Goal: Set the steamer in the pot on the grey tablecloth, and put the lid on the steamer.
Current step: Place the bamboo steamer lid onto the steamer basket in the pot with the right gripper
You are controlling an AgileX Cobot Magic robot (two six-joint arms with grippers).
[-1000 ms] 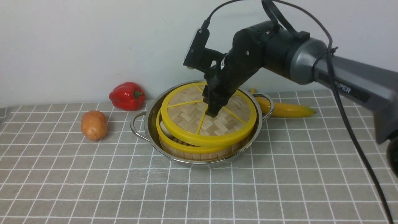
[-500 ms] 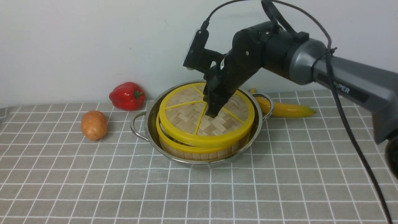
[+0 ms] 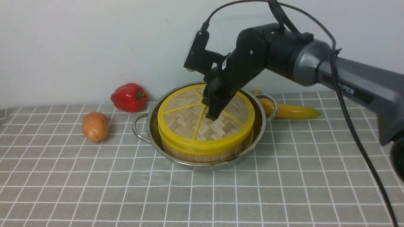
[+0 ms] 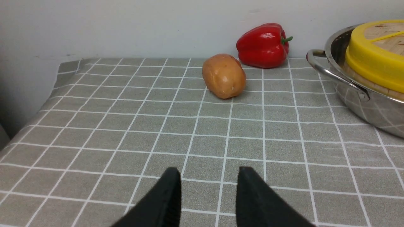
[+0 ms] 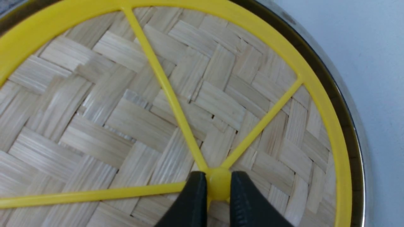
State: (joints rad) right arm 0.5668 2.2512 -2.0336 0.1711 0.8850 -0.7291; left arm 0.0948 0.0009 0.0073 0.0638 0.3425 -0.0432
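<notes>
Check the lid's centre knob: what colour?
The knob is yellow, like the lid frame. Shows best in the right wrist view.

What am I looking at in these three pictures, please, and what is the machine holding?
This is a robot with two arms, each ending in jaws. The front picture looks forward from between the arms; the other two come from cameras on the wrists. On the cloth stands a pot holding a steamer, with the lid on top. A potato, a pepper and a banana lie nearby. The right jaws pinch the lid's knob; the left jaws are open and hold nothing.
</notes>
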